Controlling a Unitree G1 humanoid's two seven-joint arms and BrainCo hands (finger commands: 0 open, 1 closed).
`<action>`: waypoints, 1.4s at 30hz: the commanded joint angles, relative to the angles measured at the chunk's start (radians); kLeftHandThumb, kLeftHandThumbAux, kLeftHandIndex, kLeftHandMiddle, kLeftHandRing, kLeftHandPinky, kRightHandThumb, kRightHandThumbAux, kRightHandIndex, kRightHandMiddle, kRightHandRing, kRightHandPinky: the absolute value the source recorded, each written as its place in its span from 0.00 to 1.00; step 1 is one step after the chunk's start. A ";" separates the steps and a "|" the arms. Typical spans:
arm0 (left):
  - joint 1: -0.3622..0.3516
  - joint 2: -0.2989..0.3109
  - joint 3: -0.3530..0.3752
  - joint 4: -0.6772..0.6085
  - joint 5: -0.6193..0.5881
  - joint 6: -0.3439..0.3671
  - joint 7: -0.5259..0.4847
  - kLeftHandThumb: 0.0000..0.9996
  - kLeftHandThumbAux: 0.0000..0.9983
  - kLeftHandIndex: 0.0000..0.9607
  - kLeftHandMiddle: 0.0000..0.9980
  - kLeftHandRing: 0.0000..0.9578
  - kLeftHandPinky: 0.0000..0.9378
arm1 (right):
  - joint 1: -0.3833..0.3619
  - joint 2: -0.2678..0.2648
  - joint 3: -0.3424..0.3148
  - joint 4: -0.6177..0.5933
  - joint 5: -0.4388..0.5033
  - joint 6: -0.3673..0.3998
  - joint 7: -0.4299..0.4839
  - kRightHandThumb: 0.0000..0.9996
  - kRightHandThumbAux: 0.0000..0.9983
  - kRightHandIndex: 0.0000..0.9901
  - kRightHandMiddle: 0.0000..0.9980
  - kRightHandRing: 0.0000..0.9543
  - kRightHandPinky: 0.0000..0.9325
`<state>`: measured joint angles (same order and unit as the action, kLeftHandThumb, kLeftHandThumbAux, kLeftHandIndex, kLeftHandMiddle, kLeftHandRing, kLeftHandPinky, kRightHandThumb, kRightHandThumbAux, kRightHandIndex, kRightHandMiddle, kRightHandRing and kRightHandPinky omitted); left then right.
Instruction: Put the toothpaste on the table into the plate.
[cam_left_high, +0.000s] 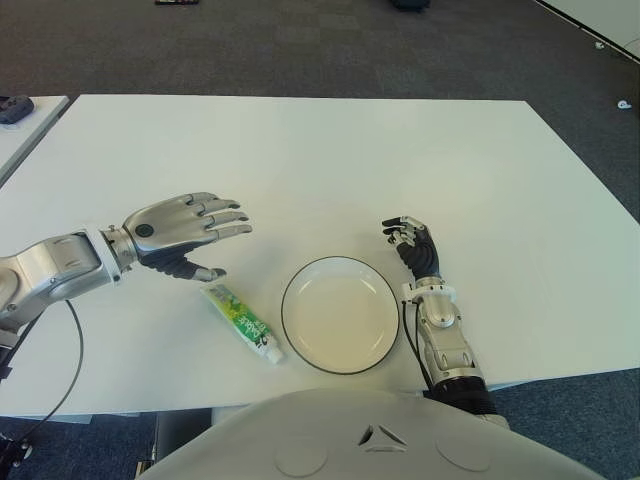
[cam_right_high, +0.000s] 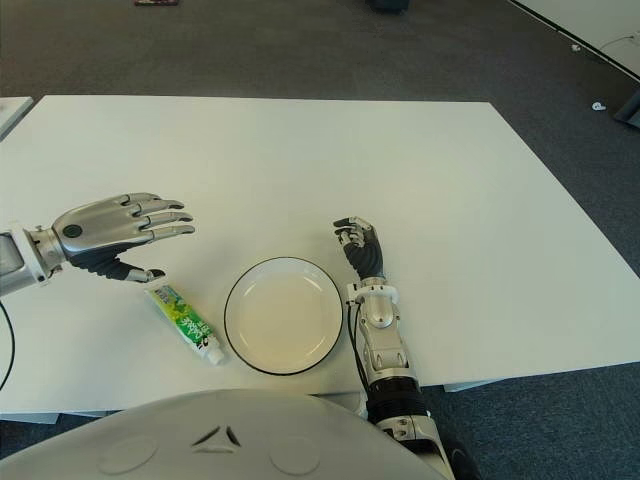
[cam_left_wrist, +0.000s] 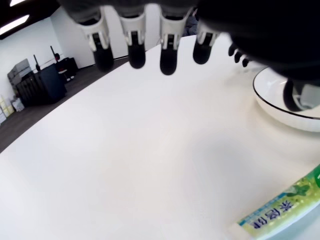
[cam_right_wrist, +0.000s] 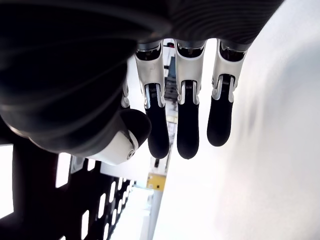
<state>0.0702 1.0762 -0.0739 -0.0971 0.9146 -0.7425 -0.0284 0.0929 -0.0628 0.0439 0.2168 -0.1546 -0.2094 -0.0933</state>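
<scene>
We held our left hand (cam_left_high: 185, 235) open and empty just above the far end of the toothpaste (cam_left_high: 240, 321), ready to grab it; the toothpaste lay on the table (cam_left_high: 300, 160), just left of the plate (cam_left_high: 340, 314); our right hand (cam_left_high: 412, 240), fingers loosely bent and empty, waited right of the plate.

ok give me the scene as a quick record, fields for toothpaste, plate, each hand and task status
toothpaste: tube lying flat on the white table, just left of the plate, outside it
plate: white with dark rim, holds nothing
left hand: above the table over the tube's far end, fingers spread, holding nothing
right hand: right of the plate, holding nothing
task status: toothpaste not yet grasped or moved
</scene>
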 joint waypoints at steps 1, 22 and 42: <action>0.027 -0.021 -0.035 0.016 0.060 -0.014 0.036 0.35 0.27 0.04 0.15 0.13 0.16 | -0.010 0.001 -0.004 0.005 0.000 0.008 -0.002 0.71 0.74 0.42 0.39 0.40 0.42; 0.024 0.006 -0.145 -0.024 0.122 -0.078 -0.061 0.35 0.33 0.11 0.18 0.16 0.16 | -0.006 0.003 -0.007 0.005 0.005 -0.003 0.001 0.71 0.74 0.42 0.40 0.41 0.46; 0.058 -0.016 -0.180 -0.052 0.038 -0.034 -0.274 0.44 0.34 0.08 0.17 0.15 0.17 | 0.001 0.000 -0.008 -0.010 -0.003 0.006 -0.004 0.71 0.74 0.42 0.40 0.41 0.44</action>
<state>0.1252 1.0663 -0.2350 -0.1546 0.9706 -0.7875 -0.2546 0.0948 -0.0615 0.0393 0.2119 -0.1548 -0.2098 -0.0941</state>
